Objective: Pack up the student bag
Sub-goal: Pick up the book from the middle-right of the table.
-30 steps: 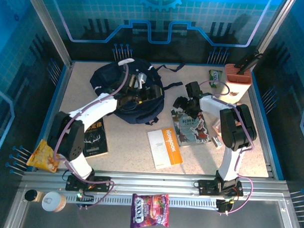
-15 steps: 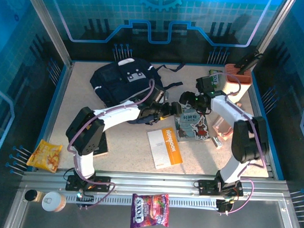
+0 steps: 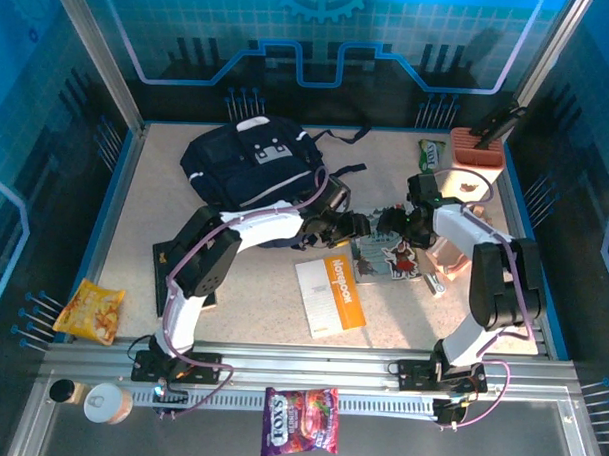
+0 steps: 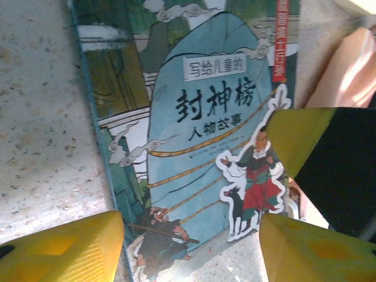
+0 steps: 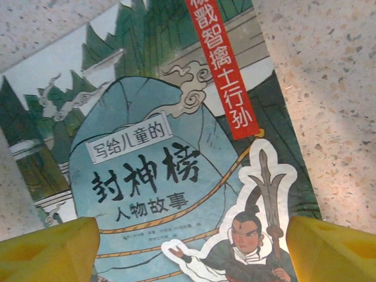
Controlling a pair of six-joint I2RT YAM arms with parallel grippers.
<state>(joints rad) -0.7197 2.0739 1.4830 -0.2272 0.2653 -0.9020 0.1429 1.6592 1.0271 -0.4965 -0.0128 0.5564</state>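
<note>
L claw [image 3: 361, 223] now over storybook [image 4: 200, 117]

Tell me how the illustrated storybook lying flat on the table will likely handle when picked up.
The storybook lies flat against the table, so a pinch probably needs an edge pried or slid first. Its printed cover looks smooth, likely slippery. It looks thin, so it may sag if held by one edge; it won't roll.

An illustrated storybook [image 3: 379, 264] lies flat on the desk [image 3: 252, 298], right of centre. An orange-and-white notebook [image 3: 330, 294] lies just near-left of it. A yellow chip bag [image 3: 91, 312] sits far left.
</note>
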